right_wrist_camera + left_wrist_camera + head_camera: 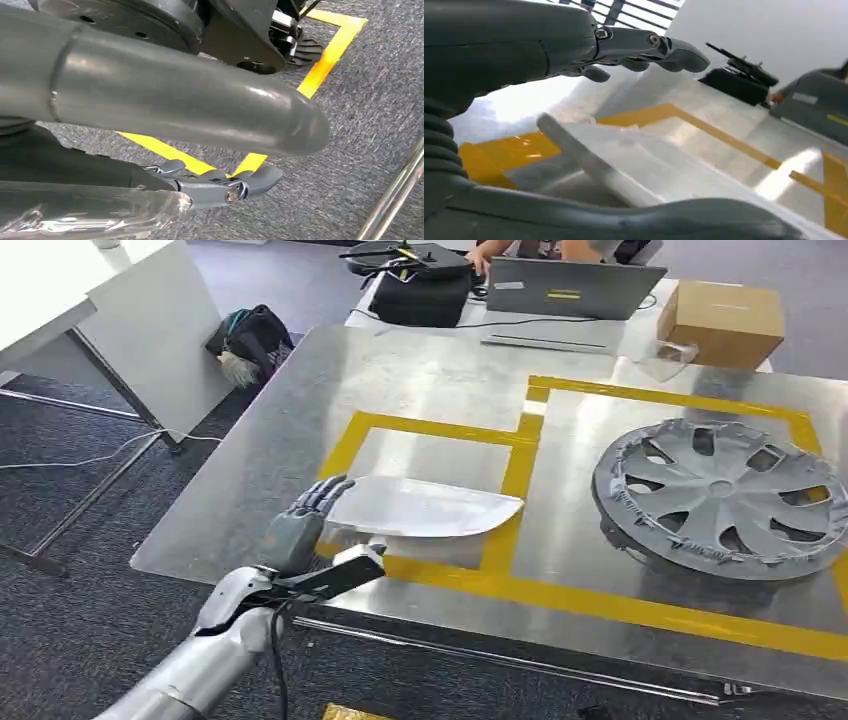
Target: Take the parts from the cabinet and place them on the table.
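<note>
Robot hand (300, 525), our left, is gripping the white panel (425, 508) over the table (300, 420), lowering it inside the yellow-taped box.

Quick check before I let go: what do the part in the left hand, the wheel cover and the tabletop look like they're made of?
Part in the left hand: probably plastic, matte pale grey, thin curved panel. Wheel cover: likely moulded plastic, matte grey spokes with cut-outs. Tabletop: looks like brushed sheet metal, with dull reflections.
</note>
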You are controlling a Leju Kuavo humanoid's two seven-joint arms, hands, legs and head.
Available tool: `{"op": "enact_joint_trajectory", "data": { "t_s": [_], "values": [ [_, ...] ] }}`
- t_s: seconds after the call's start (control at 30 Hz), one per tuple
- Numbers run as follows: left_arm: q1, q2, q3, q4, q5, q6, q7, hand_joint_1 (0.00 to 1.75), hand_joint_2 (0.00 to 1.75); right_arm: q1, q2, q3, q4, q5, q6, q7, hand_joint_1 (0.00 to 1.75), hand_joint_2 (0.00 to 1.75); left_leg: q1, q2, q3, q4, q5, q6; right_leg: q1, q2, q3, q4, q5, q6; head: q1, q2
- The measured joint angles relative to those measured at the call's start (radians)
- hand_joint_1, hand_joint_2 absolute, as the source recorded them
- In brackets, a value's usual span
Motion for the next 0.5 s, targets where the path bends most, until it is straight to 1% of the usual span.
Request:
{"op": "enact_joint_trajectory", "data": {
  "t_s": [0.03, 0.07, 0.1, 0.13, 0.17, 0.2, 0.23, 0.27, 0.3, 0.33, 0.37, 0.4, 0.43, 0.47, 0.5],
  "values": [
    [0.019, 0.005, 0.017, -0.032, 0.020, 0.006, -0.011, 0.00, 0.00, 0.004, 0.000, -0.002, 0.000, -0.002, -0.002, -0.003, 0.00, 0.00, 0.006, 0.002, 0.010, -0.009, 0.003, 0.002, -0.001, -0.004, -0.007, 0.012, -0.015, 0.001, 0.001, 0.000],
    [0.035, 0.010, 0.032, -0.058, 0.043, 0.017, -0.026, 0.00, 0.00, 0.006, 0.000, -0.006, 0.000, -0.005, -0.003, -0.005, 0.00, 0.00, 0.009, 0.002, 0.012, -0.011, 0.003, 0.005, 0.000, -0.007, -0.025, 0.055, -0.047, 0.003, 0.007, 0.000],
    [0.052, 0.013, 0.047, -0.084, 0.062, 0.025, -0.041, 0.00, 0.00, 0.006, 0.000, -0.011, 0.000, -0.007, -0.004, -0.005, 0.00, 0.00, 0.010, 0.002, 0.012, -0.011, 0.002, 0.005, -0.002, -0.007, -0.060, 0.130, -0.085, 0.007, 0.010, 0.000],
    [0.069, 0.019, 0.059, -0.102, 0.074, 0.029, -0.050, 0.00, 0.00, 0.006, 0.000, -0.013, 0.000, -0.008, -0.004, -0.005, 0.00, 0.00, 0.011, 0.003, 0.012, -0.011, 0.002, 0.005, -0.006, -0.007, -0.100, 0.214, -0.121, 0.009, 0.008, 0.000],
    [0.087, 0.024, 0.070, -0.120, 0.088, 0.033, -0.061, 0.00, 0.00, 0.008, 0.000, -0.016, 0.000, -0.008, -0.004, -0.006, 0.00, 0.00, 0.011, 0.004, 0.011, -0.011, 0.002, 0.005, -0.009, -0.008, -0.135, 0.283, -0.144, 0.013, 0.009, 0.000],
    [0.104, 0.029, 0.080, -0.135, 0.104, 0.038, -0.071, 0.00, 0.00, 0.010, 0.000, -0.018, 0.000, -0.009, -0.004, -0.006, 0.00, 0.00, 0.012, 0.004, 0.011, -0.011, 0.002, 0.004, -0.012, -0.008, -0.151, 0.309, -0.141, 0.017, 0.009, 0.000],
    [0.120, 0.031, 0.091, -0.151, 0.122, 0.045, -0.084, 0.00, 0.00, 0.012, 0.000, -0.020, 0.000, -0.011, -0.005, -0.007, 0.00, 0.00, 0.014, 0.004, 0.011, -0.010, 0.003, 0.000, -0.015, -0.008, -0.143, 0.291, -0.113, 0.021, 0.008, 0.000],
    [0.137, 0.035, 0.104, -0.170, 0.144, 0.052, -0.098, 0.00, 0.00, 0.012, 0.000, -0.022, 0.000, -0.012, -0.006, -0.007, 0.00, 0.00, 0.019, 0.003, 0.011, -0.010, 0.005, -0.006, -0.018, -0.009, -0.111, 0.224, -0.064, 0.026, 0.009, 0.000],
    [0.150, 0.037, 0.115, -0.185, 0.164, 0.057, -0.112, 0.00, 0.00, 0.012, 0.000, -0.024, 0.000, -0.013, -0.007, -0.008, 0.00, 0.00, 0.027, 0.002, 0.010, -0.008, 0.006, -0.015, -0.023, -0.009, -0.065, 0.129, -0.015, 0.034, 0.008, 0.000],
    [0.162, 0.040, 0.125, -0.198, 0.183, 0.059, -0.124, 0.00, 0.00, 0.011, 0.000, -0.025, 0.000, -0.013, -0.008, -0.009, 0.00, 0.00, 0.033, 0.002, 0.010, -0.004, 0.007, -0.027, -0.031, -0.010, -0.018, 0.033, 0.013, 0.047, 0.010, 0.000],
    [0.171, 0.045, 0.136, -0.210, 0.194, 0.059, -0.132, 0.00, 0.00, 0.009, 0.004, -0.025, 0.001, -0.013, -0.007, -0.009, 0.00, 0.00, 0.030, -0.001, 0.008, -0.005, 0.011, -0.037, -0.019, 0.003, 0.000, 0.026, -0.001, 0.046, 0.013, 0.000],
    [0.177, 0.047, 0.144, -0.221, 0.202, 0.060, -0.138, 0.00, 0.00, 0.010, 0.005, -0.025, 0.001, -0.013, -0.007, -0.010, 0.00, 0.00, 0.026, -0.001, 0.007, -0.003, 0.014, -0.043, -0.020, 0.011, -0.012, 0.033, 0.017, 0.023, 0.012, 0.000],
    [0.182, 0.050, 0.149, -0.230, 0.207, 0.060, -0.143, 0.00, 0.00, 0.010, 0.005, -0.026, 0.001, -0.014, -0.007, -0.010, 0.00, 0.00, 0.026, -0.004, 0.006, 0.001, 0.020, -0.049, -0.022, 0.010, -0.024, 0.032, 0.008, 0.014, 0.013, 0.000],
    [0.190, 0.053, 0.157, -0.236, 0.222, 0.059, -0.149, 0.00, 0.00, 0.009, 0.004, -0.026, 0.001, -0.014, -0.007, -0.010, 0.00, 0.00, 0.027, -0.005, 0.006, -0.004, 0.026, -0.054, -0.020, 0.010, -0.023, 0.040, 0.009, 0.008, 0.011, 0.000],
    [0.201, 0.055, 0.169, -0.241, 0.246, 0.058, -0.160, 0.00, 0.00, 0.011, 0.004, -0.028, 0.001, -0.018, -0.007, -0.013, 0.00, 0.00, 0.029, -0.005, 0.004, -0.005, 0.031, -0.059, -0.019, 0.010, -0.032, 0.042, 0.013, -0.003, 0.011, 0.000]
  ]
}}
